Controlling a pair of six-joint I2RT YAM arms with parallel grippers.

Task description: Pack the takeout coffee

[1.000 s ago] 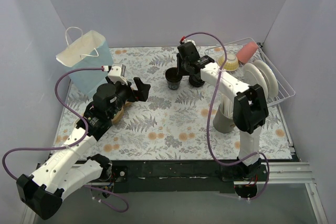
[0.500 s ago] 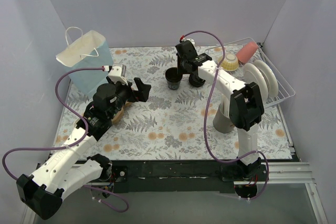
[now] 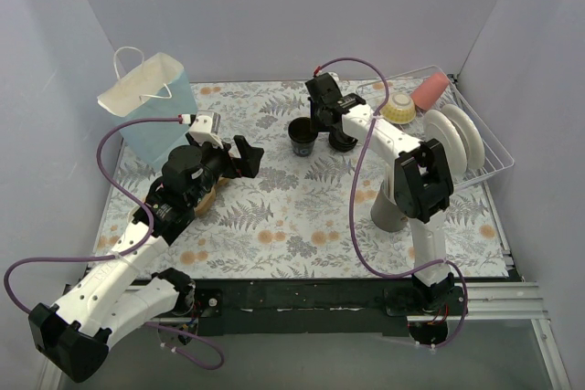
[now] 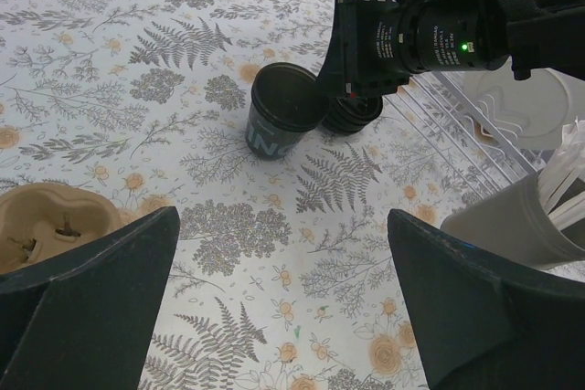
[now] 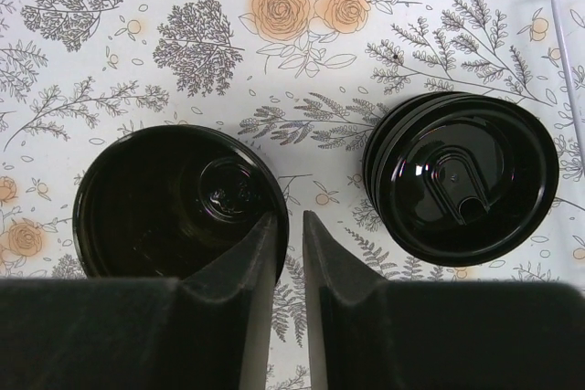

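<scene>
A black takeout coffee cup stands upright and lidless on the floral cloth, white lettering on its side. A stack of round black lids lies just to its right. My right gripper hangs over the cup's right rim. One finger is inside the cup and the other outside. A narrow gap remains between the fingers, and it is closing. My left gripper is wide open above bare cloth, well short of the cup, holding nothing.
A light blue paper bag stands at the back left. A brown pulp cup carrier lies by the left arm. A grey holder with white utensils stands at the right. Behind it, a wire dish rack holds plates.
The right gripper's jaws have narrowed around the cup's rim and the arm has edged slightly left. The left arm has not moved.
</scene>
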